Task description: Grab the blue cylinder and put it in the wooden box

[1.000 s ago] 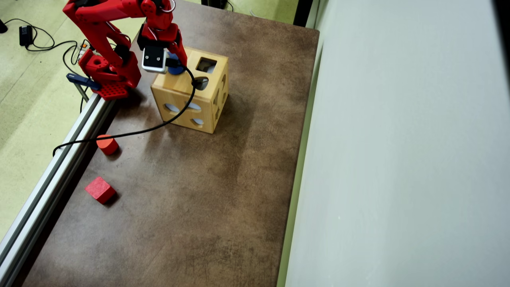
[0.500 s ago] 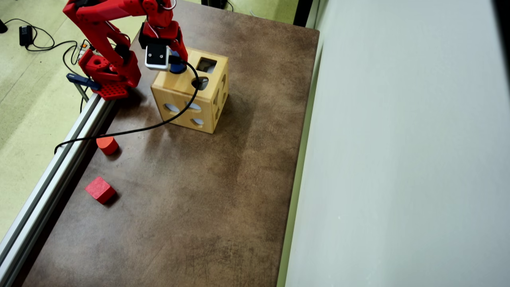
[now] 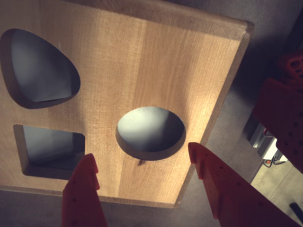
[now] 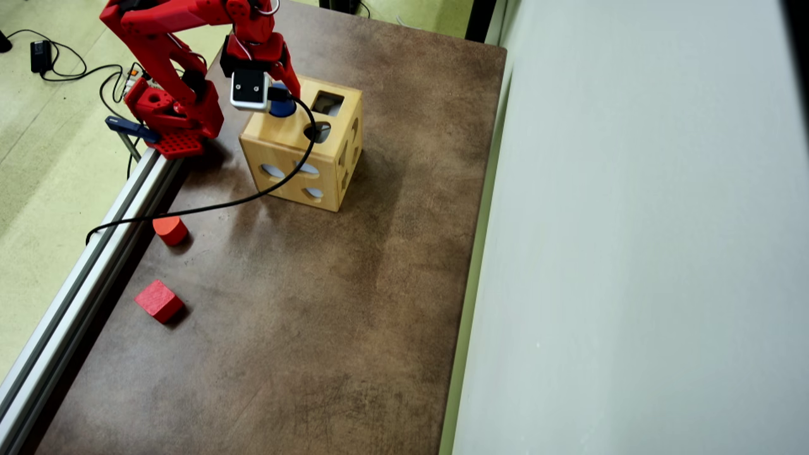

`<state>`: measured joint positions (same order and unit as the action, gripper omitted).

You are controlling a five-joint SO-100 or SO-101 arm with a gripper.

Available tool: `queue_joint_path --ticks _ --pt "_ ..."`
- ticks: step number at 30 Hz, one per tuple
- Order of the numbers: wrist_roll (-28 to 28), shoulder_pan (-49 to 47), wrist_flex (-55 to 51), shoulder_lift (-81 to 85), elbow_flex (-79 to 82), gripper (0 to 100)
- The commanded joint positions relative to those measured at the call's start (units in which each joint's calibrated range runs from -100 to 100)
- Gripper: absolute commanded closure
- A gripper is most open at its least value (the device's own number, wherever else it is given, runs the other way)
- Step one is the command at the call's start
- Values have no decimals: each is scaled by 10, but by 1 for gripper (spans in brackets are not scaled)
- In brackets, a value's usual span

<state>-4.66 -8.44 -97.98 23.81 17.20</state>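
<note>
At the table's (image 4: 354, 303) far left corner in the overhead view, the red arm (image 4: 170, 38) folds over from its base and points its gripper (image 4: 281, 95) down onto the wooden box (image 4: 297, 158). The wrist view shows the gripper (image 3: 142, 152) released, fingers (image 3: 83, 189) spread either side of a round hole (image 3: 150, 130) with nothing between them.

Most of the brown table lies bare, bounded by a metal rail (image 4: 76, 284) on the left and a pale wall (image 4: 632, 253) on the right.

One box stands there; the wrist view shows three holes in its top face (image 3: 156, 61).

Two red blocks lie near the rail, a cube (image 4: 158, 301) and a rounded block (image 4: 169, 229), well apart from the box.

One blue cylinder (image 4: 282, 109) shows on the box top at the gripper's tip; whether it sits in the hole I cannot tell.
</note>
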Motion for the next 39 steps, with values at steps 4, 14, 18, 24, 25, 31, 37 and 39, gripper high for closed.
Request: queue_joint_path --ticks 4,14,18,24,25,31,37,39 --pt "-2 -3 -2 3 -3 69" --pt "2 13 -2 88 -13 87" --pt "2 58 -2 168 -13 100" --pt "0 140 -2 299 -4 97" --pt "-1 146 -2 320 -4 97" --pt "-1 151 -2 428 -3 97" --pt "2 151 -2 527 -3 97" --pt "3 151 -2 556 -2 97"
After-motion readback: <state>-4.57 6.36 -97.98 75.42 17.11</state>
